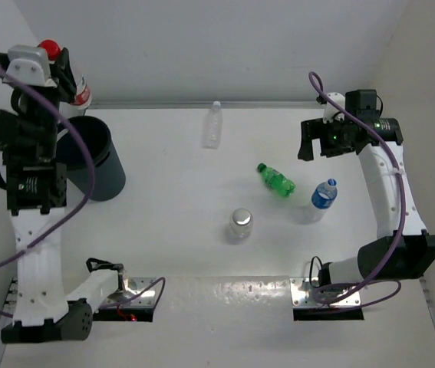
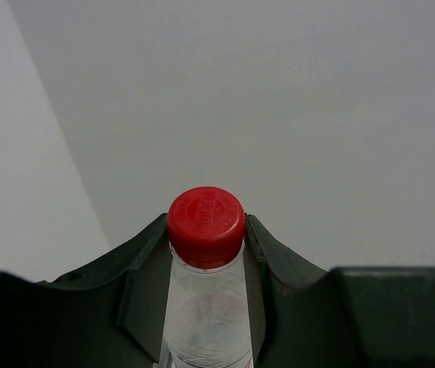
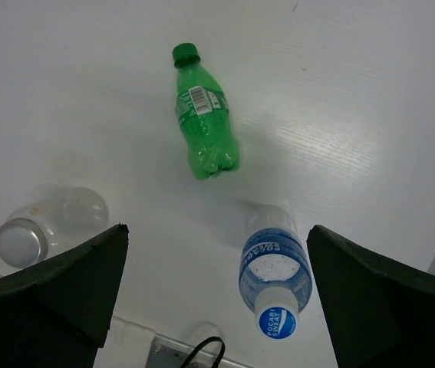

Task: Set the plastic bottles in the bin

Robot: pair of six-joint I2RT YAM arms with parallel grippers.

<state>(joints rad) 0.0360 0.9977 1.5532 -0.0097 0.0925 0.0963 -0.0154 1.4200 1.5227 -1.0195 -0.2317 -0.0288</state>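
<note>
My left gripper [image 1: 65, 77] is shut on the clear bottle with the red cap [image 1: 48, 47] and red label, held high above the far rim of the dark bin [image 1: 90, 157] at the left. The left wrist view shows the red cap [image 2: 205, 225] between my fingers [image 2: 136, 268]. My right gripper [image 1: 314, 140] is open and empty, raised above the green bottle [image 1: 276, 179] lying on its side and the upright blue-label bottle [image 1: 323, 195]. Both show in the right wrist view: green [image 3: 204, 123], blue [image 3: 275, 280]. A plain clear bottle [image 1: 213, 124] lies at the back.
A clear container with a silver lid [image 1: 240, 224] stands mid-table, also in the right wrist view [image 3: 44, 228]. White walls close the back and both sides. Metal mounting plates [image 1: 328, 295] sit at the near edge.
</note>
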